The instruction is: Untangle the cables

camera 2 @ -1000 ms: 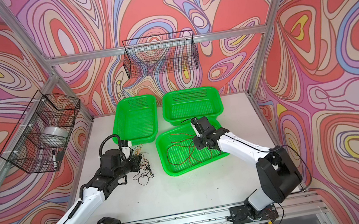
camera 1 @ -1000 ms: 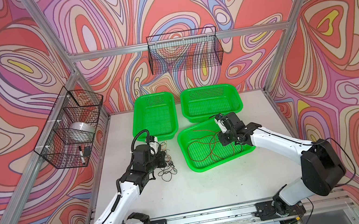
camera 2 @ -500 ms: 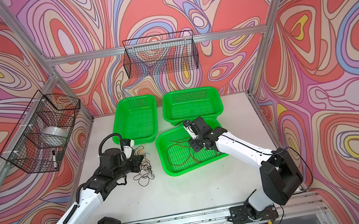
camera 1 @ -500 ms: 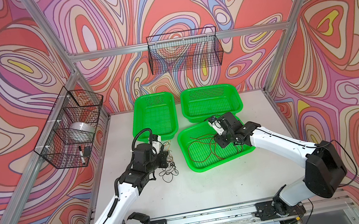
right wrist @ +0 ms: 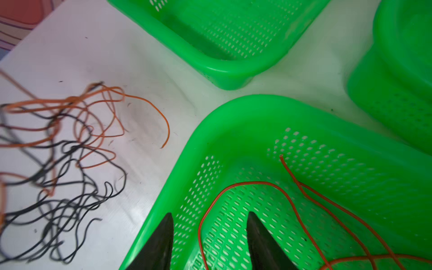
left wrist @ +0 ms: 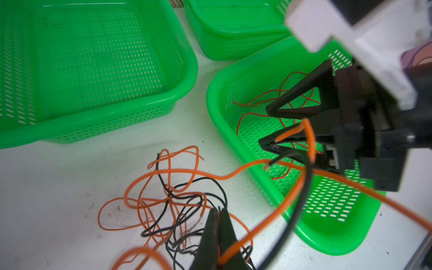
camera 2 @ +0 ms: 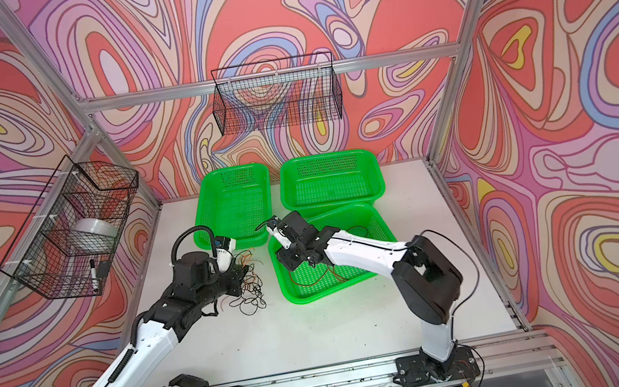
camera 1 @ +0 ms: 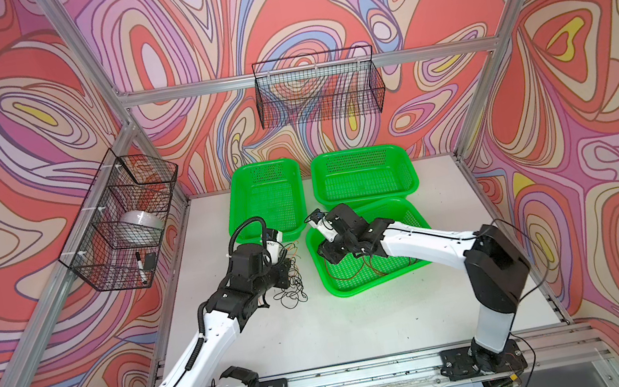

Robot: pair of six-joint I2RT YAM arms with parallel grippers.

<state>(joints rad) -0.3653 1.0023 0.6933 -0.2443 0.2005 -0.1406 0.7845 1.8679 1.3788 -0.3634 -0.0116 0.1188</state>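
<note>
A tangle of orange and black cables [camera 1: 290, 284] [camera 2: 249, 290] [left wrist: 173, 201] [right wrist: 70, 152] lies on the white table left of the near green basket [camera 1: 380, 281] [camera 2: 327, 290] [right wrist: 210, 121]. My left gripper [camera 1: 289, 264] [camera 2: 246, 272] [left wrist: 218, 210] hovers above the tangle, shut on an orange strand, which rises towards the camera. Thin red cables [camera 1: 369, 266] [left wrist: 257, 95] [right wrist: 236, 184] lie loose inside the near basket. My right gripper [camera 1: 326, 253] [camera 2: 285, 259] [left wrist: 263, 126] [right wrist: 209, 214] hovers over that basket's left end, open and holding nothing. A red loop lies below the gap between its fingers.
Two more green baskets [camera 1: 259, 167] [camera 1: 360, 150] stand side by side at the back, close to the near one. A black wire basket [camera 1: 318, 88] hangs on the back wall. Another [camera 1: 119, 224] hangs on the left rail, holding small items.
My right gripper has opened and moved left across the near basket to its left end. The left gripper has stayed shut at the tangle, barely moving.
</note>
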